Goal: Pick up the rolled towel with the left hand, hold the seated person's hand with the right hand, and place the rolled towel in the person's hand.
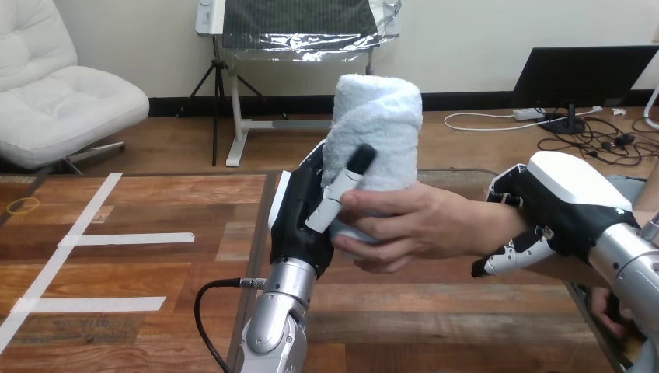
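A white rolled towel [377,128] stands upright above the middle of the table. My left hand [307,210] is shut on it from the left, with the thumb lying across its front. The person's hand [408,225] reaches in from the right and grips the towel's lower part, so both hands are on it. My right hand [556,206] is curled round the person's wrist at the right, its fingers reaching over the forearm.
The wooden table [155,233] carries strips of white tape [128,238] on its left half. The table's right edge runs beneath my right arm.
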Tool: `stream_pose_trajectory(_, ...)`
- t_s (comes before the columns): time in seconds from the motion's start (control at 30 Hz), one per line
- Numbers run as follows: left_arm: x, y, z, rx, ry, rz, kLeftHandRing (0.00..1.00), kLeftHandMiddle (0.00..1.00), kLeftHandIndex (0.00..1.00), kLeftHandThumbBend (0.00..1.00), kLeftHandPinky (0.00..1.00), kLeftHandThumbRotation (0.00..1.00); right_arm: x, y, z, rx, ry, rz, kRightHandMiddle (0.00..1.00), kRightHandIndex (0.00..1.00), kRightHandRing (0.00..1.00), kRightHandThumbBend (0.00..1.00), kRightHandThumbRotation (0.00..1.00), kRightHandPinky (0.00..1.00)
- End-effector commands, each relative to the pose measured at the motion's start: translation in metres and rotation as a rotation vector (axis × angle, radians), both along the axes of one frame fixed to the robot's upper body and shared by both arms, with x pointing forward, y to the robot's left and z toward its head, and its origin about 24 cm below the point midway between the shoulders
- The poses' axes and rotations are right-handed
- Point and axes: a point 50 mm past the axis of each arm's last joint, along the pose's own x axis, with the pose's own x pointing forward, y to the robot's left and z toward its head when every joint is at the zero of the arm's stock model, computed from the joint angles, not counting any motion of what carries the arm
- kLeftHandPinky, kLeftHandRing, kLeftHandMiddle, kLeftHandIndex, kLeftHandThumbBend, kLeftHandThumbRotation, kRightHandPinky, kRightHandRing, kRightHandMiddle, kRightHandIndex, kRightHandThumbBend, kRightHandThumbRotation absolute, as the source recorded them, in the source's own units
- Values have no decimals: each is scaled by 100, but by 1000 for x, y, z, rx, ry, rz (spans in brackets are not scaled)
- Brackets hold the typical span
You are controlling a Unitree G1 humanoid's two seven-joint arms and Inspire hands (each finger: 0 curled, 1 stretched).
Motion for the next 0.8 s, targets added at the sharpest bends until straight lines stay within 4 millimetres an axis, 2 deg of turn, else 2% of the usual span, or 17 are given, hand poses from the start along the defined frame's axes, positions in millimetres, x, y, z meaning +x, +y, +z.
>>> stream_pose_trajectory(0.0, -3, -40, 20, -32, -76, -110, 73, 76, 76, 95, 57, 84, 3, 12, -6, 70, 12, 39, 37, 41, 29, 85, 16, 24)
stream_pose_trajectory(0.27, -3, -39, 19, -22, -64, -96, 74, 76, 75, 99, 61, 88, 3, 12, -7, 66, 14, 41, 37, 41, 29, 85, 17, 24)
stream_pose_trajectory(0.77, -4, -38, 17, -37, -60, -103, 74, 77, 76, 100, 64, 99, 1, 12, -7, 66, 19, 40, 38, 41, 30, 84, 17, 24)
